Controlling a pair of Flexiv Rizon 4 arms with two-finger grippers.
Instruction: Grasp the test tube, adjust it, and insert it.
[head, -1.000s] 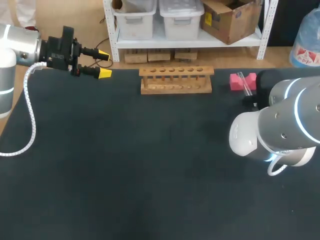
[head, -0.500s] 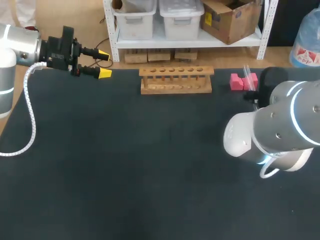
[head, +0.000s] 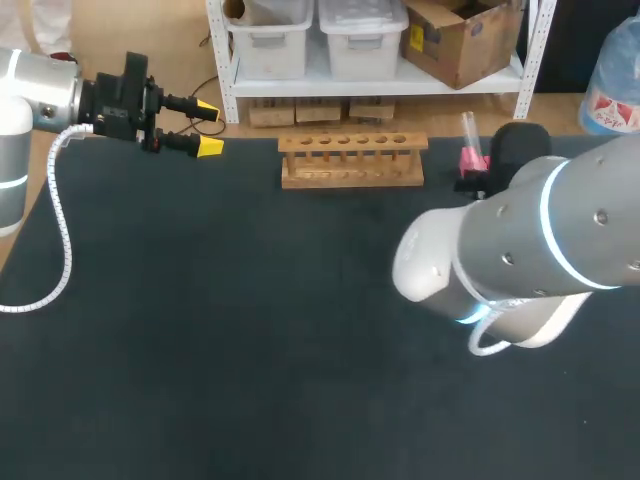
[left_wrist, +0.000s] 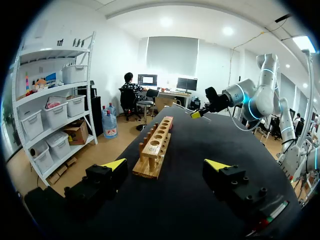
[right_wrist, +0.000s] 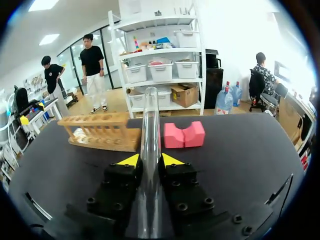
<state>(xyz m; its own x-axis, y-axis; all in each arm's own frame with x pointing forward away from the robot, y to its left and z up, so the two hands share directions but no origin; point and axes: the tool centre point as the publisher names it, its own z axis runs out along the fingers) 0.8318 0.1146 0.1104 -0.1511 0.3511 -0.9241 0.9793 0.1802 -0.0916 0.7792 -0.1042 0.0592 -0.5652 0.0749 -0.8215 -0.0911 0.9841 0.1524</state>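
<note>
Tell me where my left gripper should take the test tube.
Probably the bare glass of the test tube ahead of the right gripper, coming from the rack side: the rest sits clamped between its fingers. The left gripper should close across the round shaft.

Silver arms (head: 560, 230) (blue-lit rings), white coiled cable (head: 66, 250).

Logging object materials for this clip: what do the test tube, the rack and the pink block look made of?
Test tube: clear glass or plastic, glossy; the scene shows through it. Rack: unpainted light wood, matte, with visible dowels and drilled holes. Pink block: probably foam or soft plastic, matte, uniform colour; cannot tell which.
</note>
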